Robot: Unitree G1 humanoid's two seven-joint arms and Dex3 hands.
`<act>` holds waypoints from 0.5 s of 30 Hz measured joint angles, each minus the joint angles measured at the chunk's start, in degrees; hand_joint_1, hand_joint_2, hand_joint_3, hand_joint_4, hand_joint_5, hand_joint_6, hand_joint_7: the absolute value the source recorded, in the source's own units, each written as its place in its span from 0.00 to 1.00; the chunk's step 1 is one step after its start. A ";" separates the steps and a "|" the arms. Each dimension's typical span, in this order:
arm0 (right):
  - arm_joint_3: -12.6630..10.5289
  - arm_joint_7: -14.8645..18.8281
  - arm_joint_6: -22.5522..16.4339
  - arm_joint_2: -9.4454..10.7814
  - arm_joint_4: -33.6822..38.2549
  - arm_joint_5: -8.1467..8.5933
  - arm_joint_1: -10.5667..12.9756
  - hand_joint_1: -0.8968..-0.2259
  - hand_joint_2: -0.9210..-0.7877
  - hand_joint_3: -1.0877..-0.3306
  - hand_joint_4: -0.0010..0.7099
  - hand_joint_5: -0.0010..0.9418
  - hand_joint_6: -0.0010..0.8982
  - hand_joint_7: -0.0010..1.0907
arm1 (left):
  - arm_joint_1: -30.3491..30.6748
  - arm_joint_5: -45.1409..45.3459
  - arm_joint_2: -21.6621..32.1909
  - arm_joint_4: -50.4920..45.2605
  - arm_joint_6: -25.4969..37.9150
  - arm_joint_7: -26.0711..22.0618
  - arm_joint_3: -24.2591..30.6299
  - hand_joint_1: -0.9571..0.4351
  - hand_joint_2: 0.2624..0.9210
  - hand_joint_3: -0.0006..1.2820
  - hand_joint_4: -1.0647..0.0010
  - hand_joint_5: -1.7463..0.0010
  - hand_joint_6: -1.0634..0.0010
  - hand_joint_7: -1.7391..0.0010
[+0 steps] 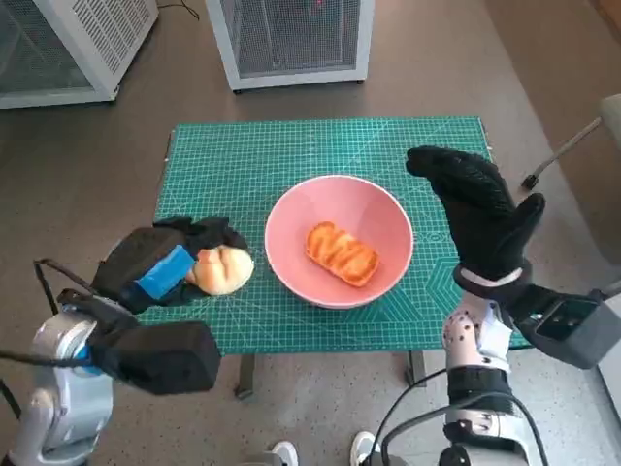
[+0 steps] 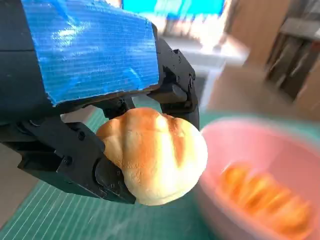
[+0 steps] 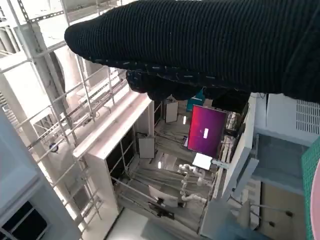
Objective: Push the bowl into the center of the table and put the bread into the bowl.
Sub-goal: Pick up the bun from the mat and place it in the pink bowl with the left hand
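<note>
The left hand (image 1: 160,264) grips a round bread roll (image 1: 221,269) just beside the pink bowl (image 1: 340,241), which already holds a glazed bread (image 1: 342,253) mid-tabletop (image 1: 243,155), while the right hand (image 1: 477,206), fingers spread and holding nothing, hovers to the right of the bowl.

The right hand (image 3: 200,50), in its black knitted glove, lies as a dark band across the picture; whether it holds anything cannot be told here. Past it stand pale metal racks (image 3: 60,115) and white cabinets (image 3: 115,170). A screen (image 3: 205,132) glows magenta among them. A sliver of green desk (image 3: 311,175) and a pink bowl (image 3: 316,210) rim show at one edge.
</note>
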 measured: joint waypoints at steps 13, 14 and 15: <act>0.18 0.00 0.07 -0.04 0.14 0.02 -0.08 0.46 0.00 0.60 0.51 0.00 0.02 0.68 | -11.30 3.37 -7.47 10.68 -12.88 11.00 -8.15 0.69 1.00 0.03 0.31 0.38 0.39 0.33; 0.19 0.00 0.10 -0.04 0.13 0.05 -0.10 0.46 0.00 0.60 0.51 0.00 0.02 0.68 | -11.97 3.53 -7.87 12.49 -13.69 11.33 -8.84 0.69 1.00 0.03 0.31 0.37 0.40 0.32; 0.17 0.01 0.13 -0.07 0.12 0.06 -0.08 0.46 0.00 0.60 0.51 0.00 0.02 0.69 | -12.69 3.65 -8.23 14.28 -14.41 11.65 -9.62 0.69 1.00 0.04 0.31 0.36 0.40 0.33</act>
